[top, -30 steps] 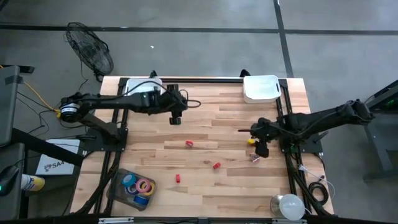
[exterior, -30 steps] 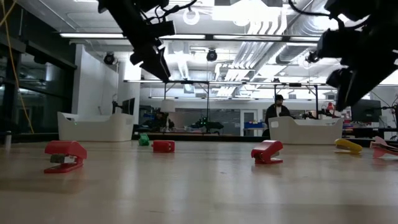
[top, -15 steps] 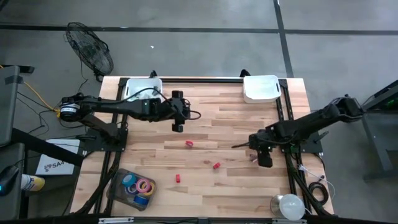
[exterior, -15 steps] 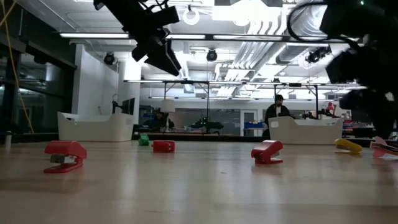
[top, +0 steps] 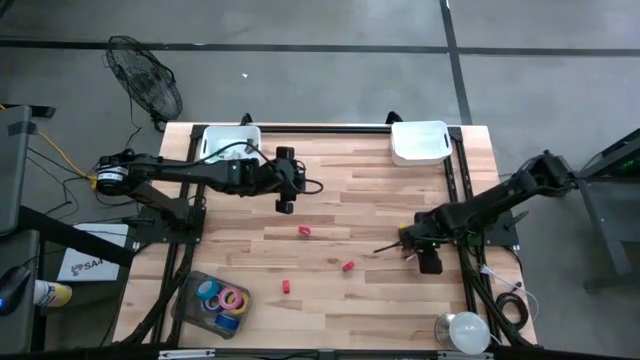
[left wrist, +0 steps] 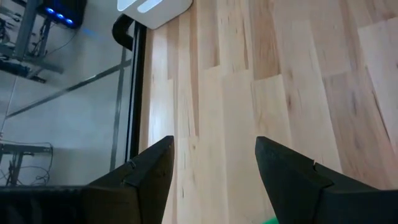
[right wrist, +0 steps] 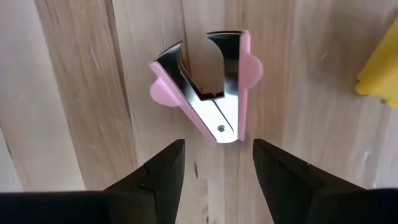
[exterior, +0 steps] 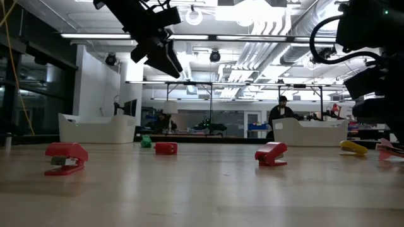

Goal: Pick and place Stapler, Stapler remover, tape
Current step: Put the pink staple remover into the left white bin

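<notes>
Pale striped wooden plank table (top: 360, 200); pink-handled, silver-jawed metal staple remover (right wrist: 208, 84); small red plastic staplers (exterior: 65, 156); yellow block (right wrist: 380, 68); white rectangular bins (top: 419, 141); blue, purple and pink tape rolls (top: 222, 300)

From above, the right gripper (top: 429, 262) covers the pink staple remover (right wrist: 205, 84) beneath it, which shows clearly only in the right wrist view. In that view a yellow object (right wrist: 380, 68) is cut off by the picture's edge, leaving its kind unclear. A green object (left wrist: 269, 220) barely enters the left wrist view at the frame's border. In the low view, the right arm runs out of frame at the side, and a pink item (exterior: 391, 150) is clipped there. The tape rolls (top: 222, 299) in their clear container (top: 187, 297) are too small to count surely.
</notes>
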`<state>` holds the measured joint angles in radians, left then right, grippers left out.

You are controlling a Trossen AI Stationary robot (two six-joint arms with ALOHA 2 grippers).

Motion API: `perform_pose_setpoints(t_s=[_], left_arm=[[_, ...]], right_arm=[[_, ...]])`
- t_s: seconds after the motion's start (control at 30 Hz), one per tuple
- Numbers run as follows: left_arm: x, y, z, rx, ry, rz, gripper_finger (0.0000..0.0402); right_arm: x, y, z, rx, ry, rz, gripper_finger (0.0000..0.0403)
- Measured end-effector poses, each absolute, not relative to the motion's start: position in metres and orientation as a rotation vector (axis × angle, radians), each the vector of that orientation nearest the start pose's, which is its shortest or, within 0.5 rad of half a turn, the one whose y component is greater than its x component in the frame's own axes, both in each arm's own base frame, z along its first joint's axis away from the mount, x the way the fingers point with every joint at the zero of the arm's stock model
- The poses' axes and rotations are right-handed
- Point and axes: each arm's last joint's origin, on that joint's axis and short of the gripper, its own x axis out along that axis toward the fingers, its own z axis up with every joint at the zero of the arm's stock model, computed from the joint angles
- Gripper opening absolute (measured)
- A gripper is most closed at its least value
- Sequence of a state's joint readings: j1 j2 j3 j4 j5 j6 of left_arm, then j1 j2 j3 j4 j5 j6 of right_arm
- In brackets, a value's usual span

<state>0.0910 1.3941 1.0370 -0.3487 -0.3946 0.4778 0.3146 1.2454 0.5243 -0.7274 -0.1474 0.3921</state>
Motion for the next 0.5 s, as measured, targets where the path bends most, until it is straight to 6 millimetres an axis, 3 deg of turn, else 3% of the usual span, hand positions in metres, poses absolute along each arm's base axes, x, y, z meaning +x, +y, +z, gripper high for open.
perform_pose_setpoints(t_s=[0.2,0.5], left_arm=[[0.293,0.038,0.272,0.558,0.818,0.285,0.0220],[0.292,0.038,0.271,0.558,0.826,0.281,0.0220]], right_arm=[[0.165,0.061,0.135,0.201,1.520,0.100,0.0189],[0.169,0.062,0.127,0.174,1.557,0.088,0.0254]])
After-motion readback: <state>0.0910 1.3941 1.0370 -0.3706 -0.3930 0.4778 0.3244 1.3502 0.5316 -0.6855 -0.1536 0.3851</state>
